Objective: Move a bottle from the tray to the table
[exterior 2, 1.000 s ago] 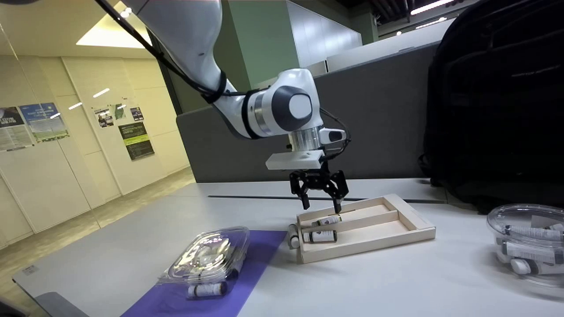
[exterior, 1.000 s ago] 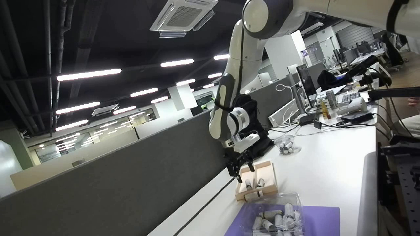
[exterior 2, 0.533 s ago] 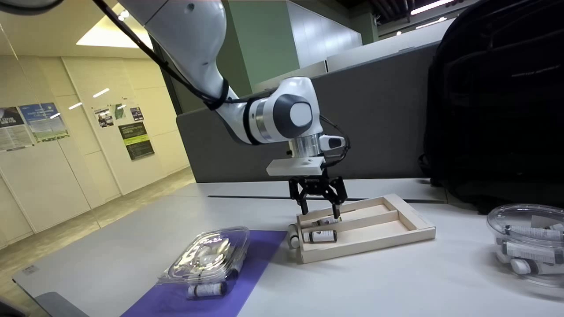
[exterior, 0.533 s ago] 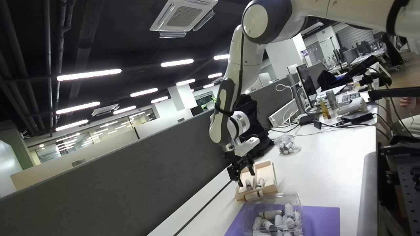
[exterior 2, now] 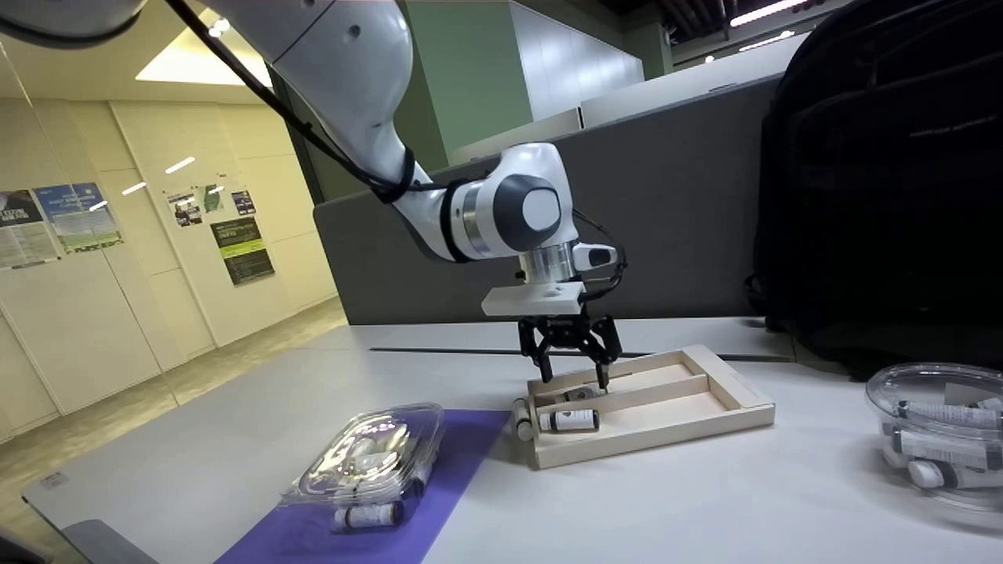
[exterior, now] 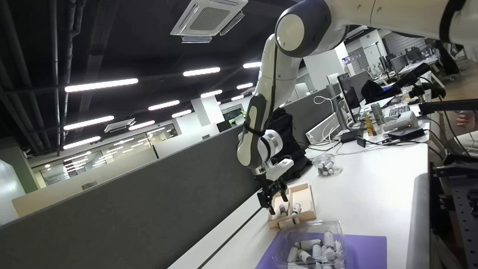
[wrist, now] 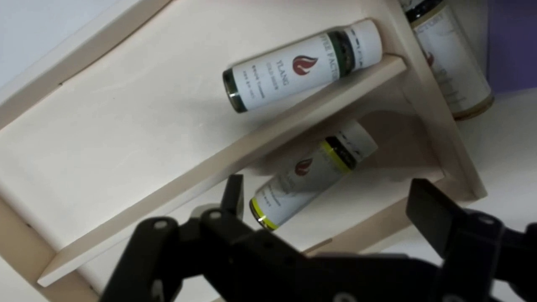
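Note:
The tray in the pictures is light wood with two compartments (exterior 2: 658, 444); it also shows in an exterior view (exterior: 304, 198). A bottle with a white label and yellow bands (wrist: 298, 180) lies slanted in one compartment. A green-banded bottle (wrist: 289, 69) lies in the other, near the divider. A third bottle (wrist: 453, 67) lies outside against the tray's end wall. My gripper (wrist: 327, 186) is open and empty above the yellow-banded bottle, which lies between the fingers in view, nearer the left one; the gripper also shows in both exterior views (exterior: 278, 206) (exterior 2: 574, 382). The white table (exterior 2: 666, 509) lies under everything.
A clear rectangular plastic box (exterior 2: 376, 446) with several bottles stands on a purple mat (exterior 2: 447, 482). A round clear tub (exterior 2: 932, 384) of bottles stands on the table's far side from the mat. A grey partition (exterior 2: 666, 219) and a black backpack (exterior 2: 878, 196) stand behind the tray.
My gripper has come down toward the wooden tray, then shifted slightly sideways. The fingers stay open. The bottles and tray have not moved.

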Available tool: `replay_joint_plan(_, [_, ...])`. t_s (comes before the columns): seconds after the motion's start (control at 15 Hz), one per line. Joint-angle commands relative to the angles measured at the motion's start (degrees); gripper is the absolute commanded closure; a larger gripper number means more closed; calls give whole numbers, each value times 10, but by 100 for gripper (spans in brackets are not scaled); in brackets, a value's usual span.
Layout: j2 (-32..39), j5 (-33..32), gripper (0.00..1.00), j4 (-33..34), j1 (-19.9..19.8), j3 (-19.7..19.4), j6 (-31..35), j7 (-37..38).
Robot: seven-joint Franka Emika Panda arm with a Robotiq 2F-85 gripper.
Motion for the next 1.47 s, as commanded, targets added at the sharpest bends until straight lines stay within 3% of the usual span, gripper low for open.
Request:
replay_joint_plan(0.0, [21, -1, 0, 31, -2, 0, -15, -5])
replay_joint_plan(0.2, [30, -2, 0, 41, -2, 0, -17, -7])
replay_joint_plan(0.27, [31, -2, 18, 44, -2, 0, -18, -7])
replay_joint_plan(0.33, [32, -2, 26, 46, -2, 0, -18, -7])
replay_joint_plan(1.0, [37, -3, 95, 51, -4, 2, -21, -19])
replay_joint_plan(1.4, [-29, 6, 93, 2, -15, 30, -27, -68])
